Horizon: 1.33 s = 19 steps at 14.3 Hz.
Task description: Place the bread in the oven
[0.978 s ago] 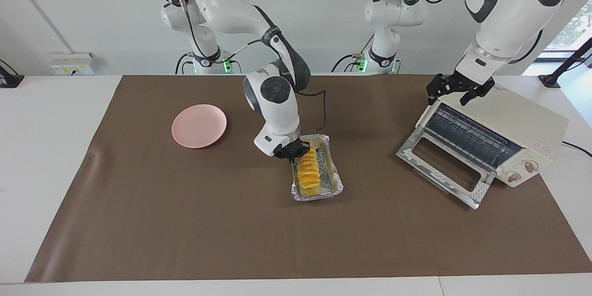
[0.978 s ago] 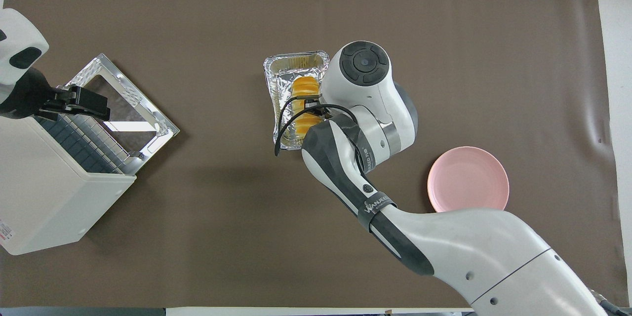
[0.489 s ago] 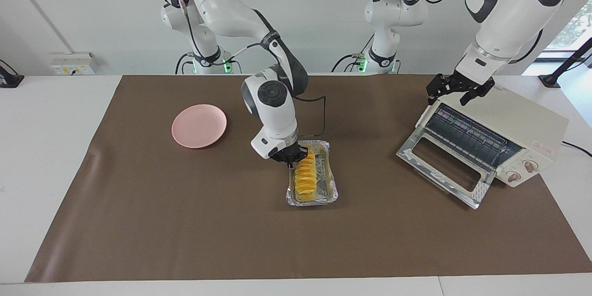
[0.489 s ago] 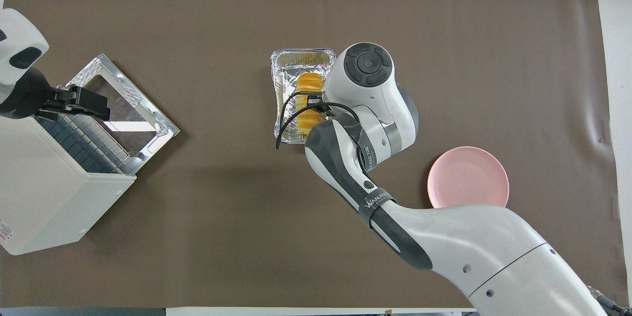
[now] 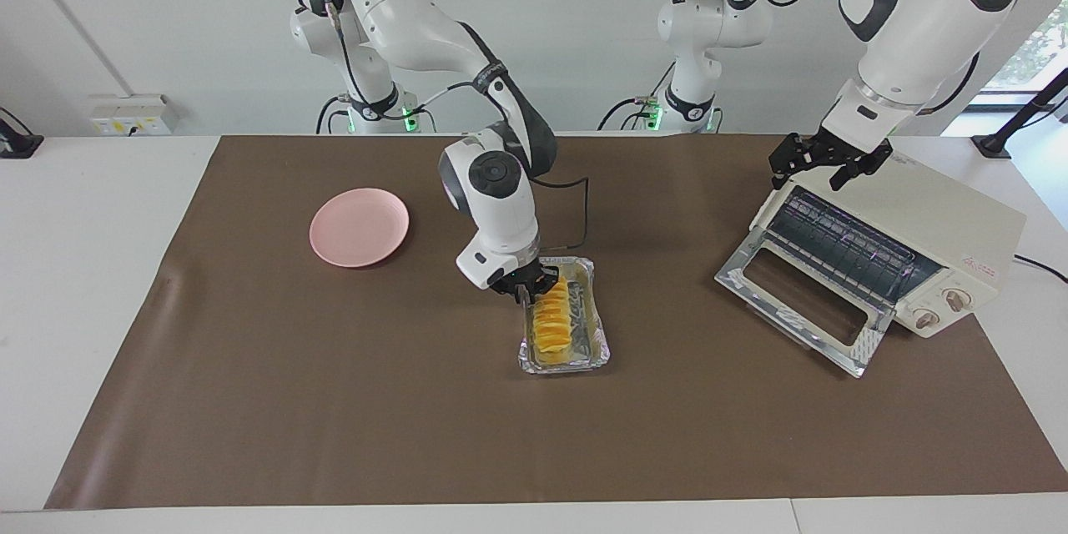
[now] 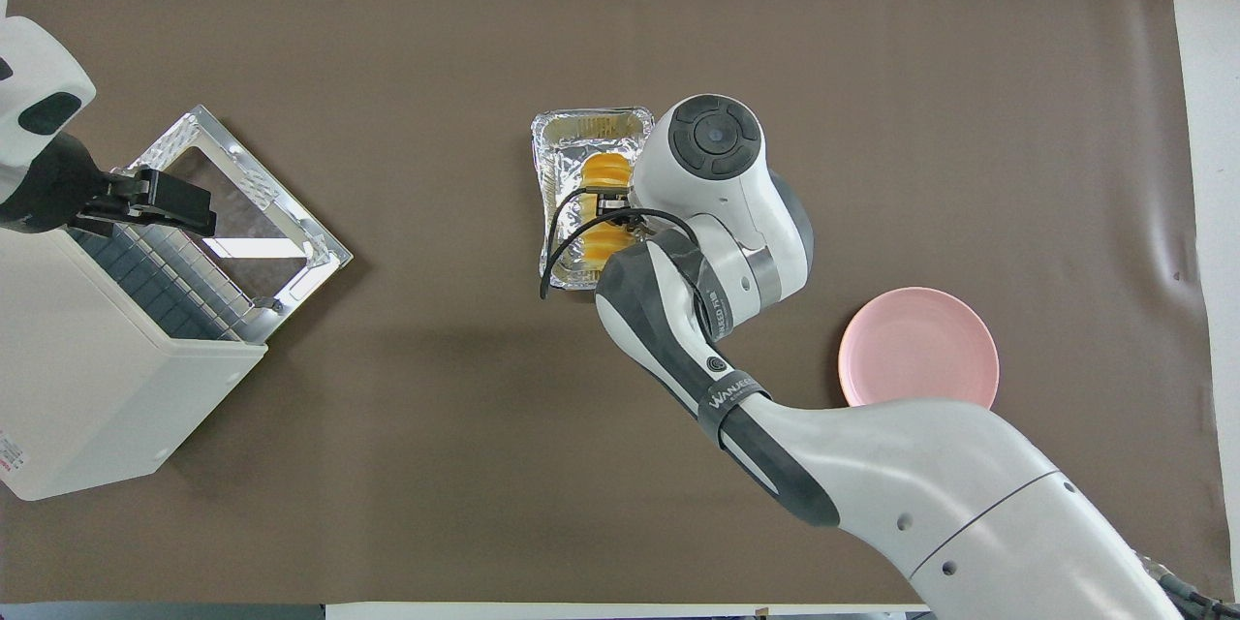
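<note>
While bread (image 5: 552, 319) lies in foil tray (image 5: 596, 344) mid-bench, your right claw (image 5: 527, 284) sits low at loaf's middle. Fingers there: cannot tell whether spread or pinching loaf. Your left claw (image 5: 828, 161) hovers over top front edge of oven (image 5: 943, 225), fingers spread wide, arm waiting. Oven door (image 5: 801, 298) dropped open, rack showing, at left arm's end of bench. Pink plate (image 5: 360, 227) toward right arm's end, well apart from tray.
</note>
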Each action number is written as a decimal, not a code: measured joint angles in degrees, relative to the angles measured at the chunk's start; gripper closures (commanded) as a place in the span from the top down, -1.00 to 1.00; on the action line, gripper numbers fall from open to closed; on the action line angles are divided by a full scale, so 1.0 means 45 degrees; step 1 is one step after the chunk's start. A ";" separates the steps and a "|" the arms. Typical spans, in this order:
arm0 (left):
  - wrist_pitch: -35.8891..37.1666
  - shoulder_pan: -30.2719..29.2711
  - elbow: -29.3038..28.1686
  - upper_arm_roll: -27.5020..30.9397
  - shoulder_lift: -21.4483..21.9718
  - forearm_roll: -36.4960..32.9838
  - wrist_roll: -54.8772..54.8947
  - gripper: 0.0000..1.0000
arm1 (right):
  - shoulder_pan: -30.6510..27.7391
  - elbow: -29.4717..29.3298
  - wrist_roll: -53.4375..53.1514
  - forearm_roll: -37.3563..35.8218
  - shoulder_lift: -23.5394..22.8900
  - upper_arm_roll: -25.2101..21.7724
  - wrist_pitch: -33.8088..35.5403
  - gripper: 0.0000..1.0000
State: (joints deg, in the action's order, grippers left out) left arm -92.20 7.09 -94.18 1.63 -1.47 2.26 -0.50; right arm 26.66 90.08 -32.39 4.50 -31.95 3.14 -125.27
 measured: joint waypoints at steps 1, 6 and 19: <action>0.0000 0.0000 0.0000 0.0000 0.0000 0.0000 0.0000 1.00 | -0.0009 -0.0128 0.0000 -0.0012 0.0016 -0.0024 0.0457 0.98; 0.0000 0.0000 0.0000 0.0000 0.0000 0.0000 0.0000 1.00 | -0.1078 -0.1757 0.0820 -0.0038 0.1184 -0.0213 0.3647 1.00; 0.0110 0.0111 -0.0002 -0.0252 0.0001 0.0120 -0.0402 1.00 | -0.6237 -0.0807 0.6394 -0.0378 0.6254 -0.0300 0.8904 1.00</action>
State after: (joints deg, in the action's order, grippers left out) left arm -91.71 7.59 -94.19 0.50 -1.46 2.79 -2.31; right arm -1.41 86.45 -3.62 2.80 -3.81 1.79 -85.20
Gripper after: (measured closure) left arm 0.000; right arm 0.000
